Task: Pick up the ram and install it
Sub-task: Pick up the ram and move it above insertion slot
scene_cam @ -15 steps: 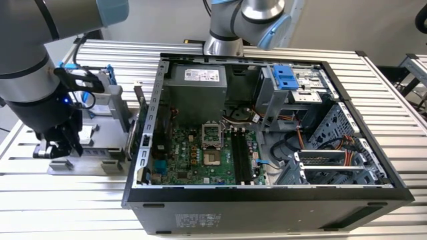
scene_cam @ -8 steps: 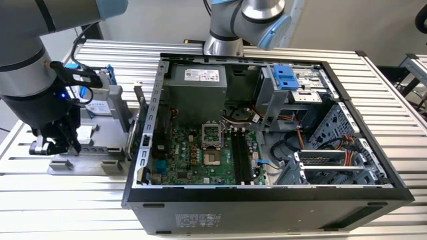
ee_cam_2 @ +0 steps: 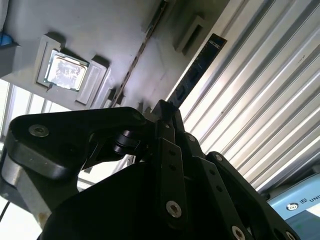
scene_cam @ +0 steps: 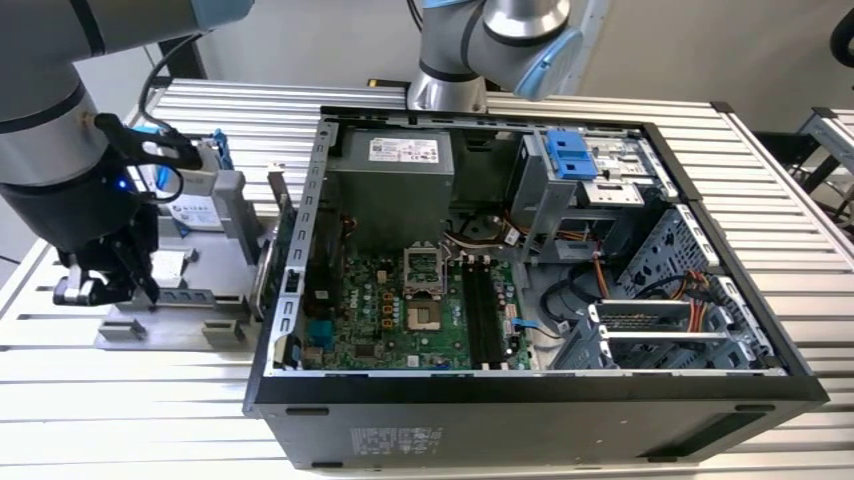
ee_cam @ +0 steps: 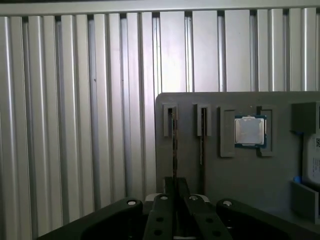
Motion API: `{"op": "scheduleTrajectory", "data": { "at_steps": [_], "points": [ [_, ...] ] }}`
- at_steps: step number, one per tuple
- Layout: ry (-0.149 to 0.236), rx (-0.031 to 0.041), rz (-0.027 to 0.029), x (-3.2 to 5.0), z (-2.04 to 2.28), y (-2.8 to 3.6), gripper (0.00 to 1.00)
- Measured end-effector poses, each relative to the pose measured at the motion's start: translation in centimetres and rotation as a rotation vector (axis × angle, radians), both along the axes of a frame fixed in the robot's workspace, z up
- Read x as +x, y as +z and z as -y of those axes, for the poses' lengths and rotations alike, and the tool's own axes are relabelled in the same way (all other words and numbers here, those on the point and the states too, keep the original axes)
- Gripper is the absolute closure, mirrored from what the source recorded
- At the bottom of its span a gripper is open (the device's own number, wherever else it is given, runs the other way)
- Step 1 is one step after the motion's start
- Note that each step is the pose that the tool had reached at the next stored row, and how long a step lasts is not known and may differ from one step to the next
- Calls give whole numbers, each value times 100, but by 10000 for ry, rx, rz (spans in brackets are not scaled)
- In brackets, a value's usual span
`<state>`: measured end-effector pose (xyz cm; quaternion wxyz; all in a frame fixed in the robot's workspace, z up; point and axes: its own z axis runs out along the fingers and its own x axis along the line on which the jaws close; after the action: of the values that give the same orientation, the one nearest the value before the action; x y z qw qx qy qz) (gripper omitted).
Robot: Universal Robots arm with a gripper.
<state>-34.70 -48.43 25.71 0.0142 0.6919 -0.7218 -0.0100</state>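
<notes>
The ram (ee_cam_2: 197, 67) is a long, thin dark stick standing on edge at the grey fixture plate (ee_cam: 280, 190). In the first wrist view the ram (ee_cam: 174, 145) appears edge-on, in line with a slot block. My gripper (ee_cam_2: 167, 107) has its fingers closed tight against the near end of the stick, and in the first wrist view the gripper (ee_cam: 175, 184) pinches that thin edge. In the exterior view the gripper (scene_cam: 107, 292) hangs over the fixture plate (scene_cam: 180, 325), on that view's left beside the open computer case (scene_cam: 534, 250). I cannot tell whether the ram is raised from its slot.
A square processor chip (ee_cam: 250, 131) lies in a pocket on the plate. A second thin stick (ee_cam: 201, 147) stands in the neighbouring slot. A hard drive with blue rails (scene_cam: 200, 195) stands behind the gripper. Black memory slots (scene_cam: 483, 310) run across the motherboard. Another arm's base (scene_cam: 451, 70) stands behind the case.
</notes>
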Motion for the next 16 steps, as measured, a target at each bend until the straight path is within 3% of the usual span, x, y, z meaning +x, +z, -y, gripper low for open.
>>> {"op": "scheduleTrajectory", "data": {
  "at_steps": [6, 16],
  "points": [
    [-2, 2, 2, -1, -1, 66, 100],
    [-2, 19, 1, -2, -1, 235, 100]
  ]
}}
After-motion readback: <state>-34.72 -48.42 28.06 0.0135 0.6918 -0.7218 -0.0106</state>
